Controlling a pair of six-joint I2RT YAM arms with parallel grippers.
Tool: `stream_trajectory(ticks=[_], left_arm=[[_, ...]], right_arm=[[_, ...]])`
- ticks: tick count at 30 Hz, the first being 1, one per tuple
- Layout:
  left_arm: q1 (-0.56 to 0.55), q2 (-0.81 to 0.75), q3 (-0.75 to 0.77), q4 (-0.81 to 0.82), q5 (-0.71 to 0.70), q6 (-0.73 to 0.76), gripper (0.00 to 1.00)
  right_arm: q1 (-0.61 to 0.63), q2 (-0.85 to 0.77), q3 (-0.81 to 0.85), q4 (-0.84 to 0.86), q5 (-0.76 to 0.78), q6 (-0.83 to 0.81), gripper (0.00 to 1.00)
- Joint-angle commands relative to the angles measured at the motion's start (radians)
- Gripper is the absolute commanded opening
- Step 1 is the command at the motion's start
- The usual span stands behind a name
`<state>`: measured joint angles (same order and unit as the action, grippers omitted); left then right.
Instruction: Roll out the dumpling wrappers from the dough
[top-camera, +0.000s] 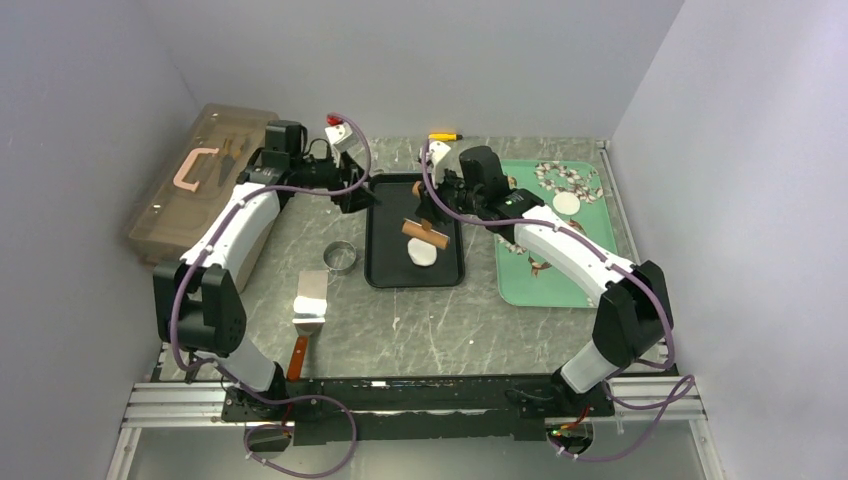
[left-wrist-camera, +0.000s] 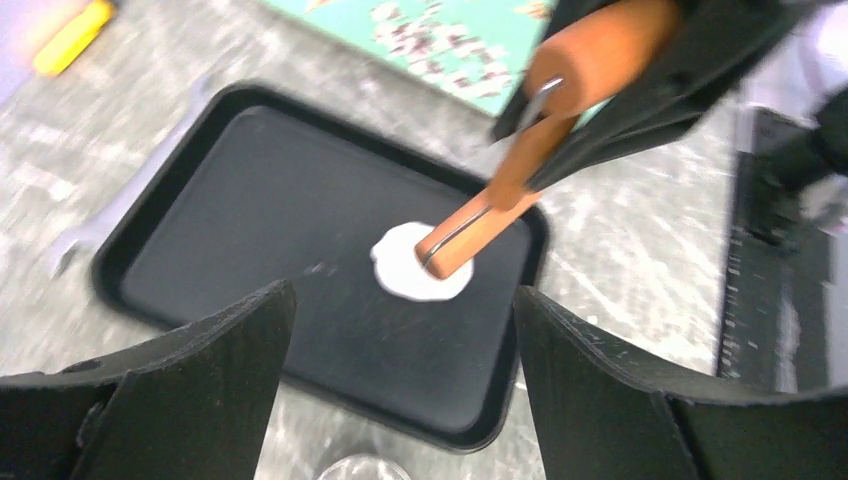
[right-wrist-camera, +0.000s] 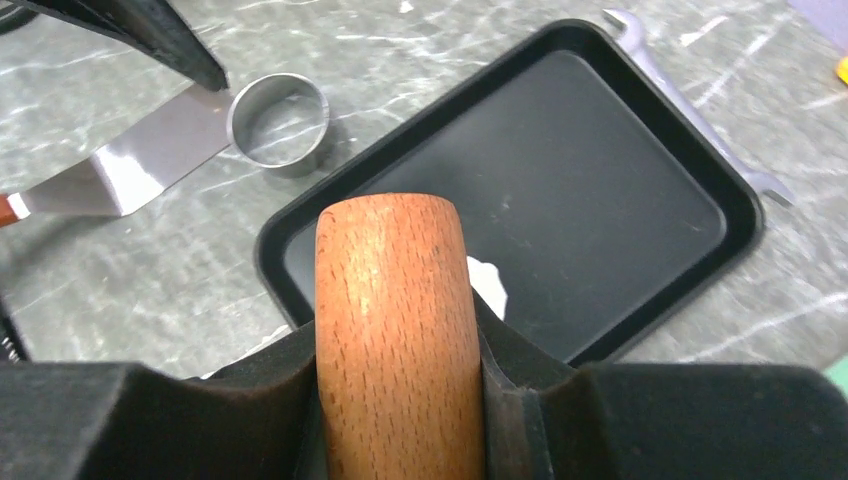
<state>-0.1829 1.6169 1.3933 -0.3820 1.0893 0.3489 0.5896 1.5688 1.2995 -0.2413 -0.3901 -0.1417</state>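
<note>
The dough (top-camera: 421, 255) lies as a flattened white patch on the black tray (top-camera: 385, 250). My right gripper (top-camera: 428, 222) is shut on the brown wooden roller (top-camera: 428, 235) and holds it tilted, its lower end above the dough (left-wrist-camera: 405, 272). In the right wrist view the roller (right-wrist-camera: 392, 300) fills the space between the fingers and hides most of the dough (right-wrist-camera: 490, 285). My left gripper (top-camera: 356, 192) is open and empty above the tray's far left corner, its view (left-wrist-camera: 402, 296) looking down on the tray. One round white wrapper (top-camera: 566, 203) lies on the green tray (top-camera: 540, 280).
A metal ring cutter (top-camera: 340, 257) and a spatula (top-camera: 310, 300) lie left of the black tray. A wrench (right-wrist-camera: 700, 110) lies along the tray's far side. A yellow marker (top-camera: 445, 136) lies at the back. A brown toolbox (top-camera: 200, 180) stands at far left.
</note>
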Motion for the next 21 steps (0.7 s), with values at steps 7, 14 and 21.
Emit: stream_trajectory(ticks=[7, 14, 21], left_arm=[[-0.058, 0.084, -0.188, 0.173, -0.645, -0.383, 0.71], [-0.081, 0.195, -0.216, 0.226, -0.797, -0.434, 0.69], [-0.083, 0.304, -0.207, 0.223, -0.741, -0.482, 0.62]], right_arm=[[0.001, -0.063, -0.153, 0.306, 0.176, 0.124, 0.0], [0.001, -0.029, -0.237, 0.448, 0.153, 0.135, 0.0], [0.002, 0.044, -0.25, 0.47, 0.153, 0.112, 0.0]])
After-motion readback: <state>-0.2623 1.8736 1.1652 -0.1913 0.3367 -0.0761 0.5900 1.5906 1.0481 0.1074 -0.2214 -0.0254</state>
